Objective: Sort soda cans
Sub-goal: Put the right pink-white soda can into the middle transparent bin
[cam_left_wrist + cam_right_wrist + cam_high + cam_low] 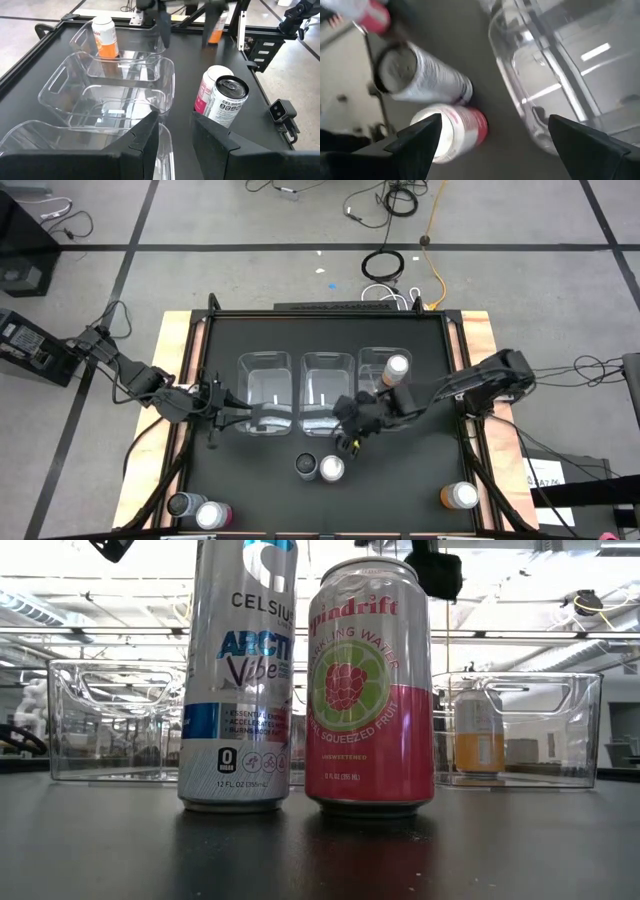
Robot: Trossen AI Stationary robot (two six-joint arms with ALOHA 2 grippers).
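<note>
A silver-grey can [306, 466] and a pink can [331, 469] stand side by side on their bases near the table's middle; the low view shows the grey can [238, 680] and the pink can [370, 690] close up. My right gripper [350, 423] hovers open just beyond them, by the middle bin's near wall; its wrist view looks down on the grey can [425, 75] and the pink can [452, 132]. My left gripper [248, 418] is open over the left bin's near wall. One orange can [396, 367] stands inside the right bin, another orange can [460, 496] near the table's near right corner.
Three clear plastic bins stand in a row across the table: left [264, 362], middle [327, 362], right [372, 360]. A dark grey can [181, 504] and a pink can [211, 515] stand at the near left corner. Bare black tabletop lies between the can groups.
</note>
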